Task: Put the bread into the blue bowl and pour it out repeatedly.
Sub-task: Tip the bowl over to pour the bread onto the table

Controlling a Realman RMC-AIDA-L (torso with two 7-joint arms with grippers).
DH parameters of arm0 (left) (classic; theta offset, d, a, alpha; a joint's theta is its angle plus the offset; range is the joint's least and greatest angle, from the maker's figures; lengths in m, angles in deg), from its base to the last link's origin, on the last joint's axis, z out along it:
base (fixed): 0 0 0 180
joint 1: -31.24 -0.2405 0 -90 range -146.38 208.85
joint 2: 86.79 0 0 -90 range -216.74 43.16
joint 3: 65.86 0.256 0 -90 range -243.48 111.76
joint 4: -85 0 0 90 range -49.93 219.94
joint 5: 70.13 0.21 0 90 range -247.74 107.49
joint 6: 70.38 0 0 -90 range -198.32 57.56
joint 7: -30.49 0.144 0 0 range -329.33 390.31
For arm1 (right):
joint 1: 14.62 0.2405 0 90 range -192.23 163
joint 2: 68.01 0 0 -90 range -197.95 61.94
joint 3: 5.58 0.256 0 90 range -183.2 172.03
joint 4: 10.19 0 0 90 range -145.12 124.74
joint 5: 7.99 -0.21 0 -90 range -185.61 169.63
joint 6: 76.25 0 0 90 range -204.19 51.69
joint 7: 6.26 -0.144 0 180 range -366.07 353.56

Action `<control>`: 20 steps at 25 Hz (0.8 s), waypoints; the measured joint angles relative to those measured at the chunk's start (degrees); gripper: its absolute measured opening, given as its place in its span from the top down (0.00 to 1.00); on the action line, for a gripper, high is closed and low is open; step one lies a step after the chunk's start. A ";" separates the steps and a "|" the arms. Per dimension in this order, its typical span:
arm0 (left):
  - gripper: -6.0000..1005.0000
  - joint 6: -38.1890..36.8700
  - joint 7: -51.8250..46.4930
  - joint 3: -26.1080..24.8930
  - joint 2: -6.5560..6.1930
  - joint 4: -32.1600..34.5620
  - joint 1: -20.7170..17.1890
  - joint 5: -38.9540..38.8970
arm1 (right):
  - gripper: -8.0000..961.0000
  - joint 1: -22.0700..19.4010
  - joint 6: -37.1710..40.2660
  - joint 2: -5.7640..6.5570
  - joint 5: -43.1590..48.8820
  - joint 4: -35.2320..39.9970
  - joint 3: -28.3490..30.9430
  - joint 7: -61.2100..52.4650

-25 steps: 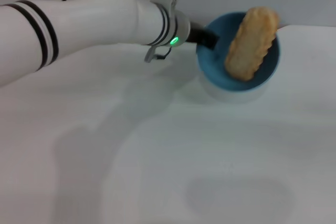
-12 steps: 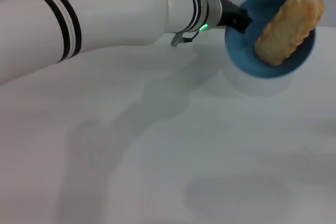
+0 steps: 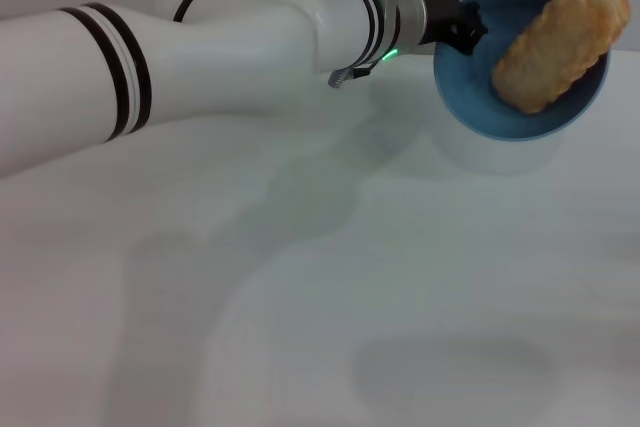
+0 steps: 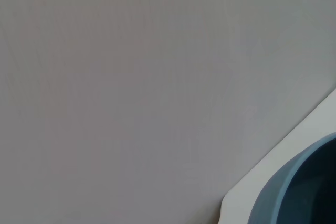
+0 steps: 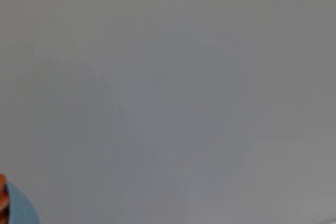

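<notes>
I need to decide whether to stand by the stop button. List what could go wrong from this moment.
1. The blue bowl is tilted with its opening toward the head camera, and the bread leans with one end past the rim; it could tumble out early.
2. The left claw holds the bowl only at one side of its rim, so the bowl might twist or slip.
3. The bowl hangs near the table's far right part; spilled bread could land out of reach.

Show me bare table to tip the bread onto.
The table is bare in front of and beside the tilted bowl, which holds the bread. The far side is crowded: the left pincer grips its rim.
</notes>
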 joint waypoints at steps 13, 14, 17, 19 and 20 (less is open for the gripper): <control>0.99 4.24 0.33 2.72 0.00 0.04 -0.79 0.01 | 0.58 0.11 0.59 -0.11 -10.27 -5.95 0.88 8.01; 0.99 4.26 0.32 2.73 0.00 0.14 -0.82 0.01 | 0.58 0.13 0.18 -0.11 -10.29 -5.99 0.99 7.85; 0.99 4.29 0.28 2.74 0.00 0.04 -0.90 0.01 | 0.58 0.26 -1.29 -0.04 -10.31 -6.05 0.99 7.69; 0.99 4.30 0.12 2.76 0.00 0.02 -0.92 0.01 | 0.58 0.41 -2.36 0.04 -10.27 -6.06 0.76 7.66; 0.99 4.31 0.05 2.77 0.00 0.07 -0.95 0.01 | 0.58 0.41 -2.36 0.04 -10.27 -6.06 0.76 7.66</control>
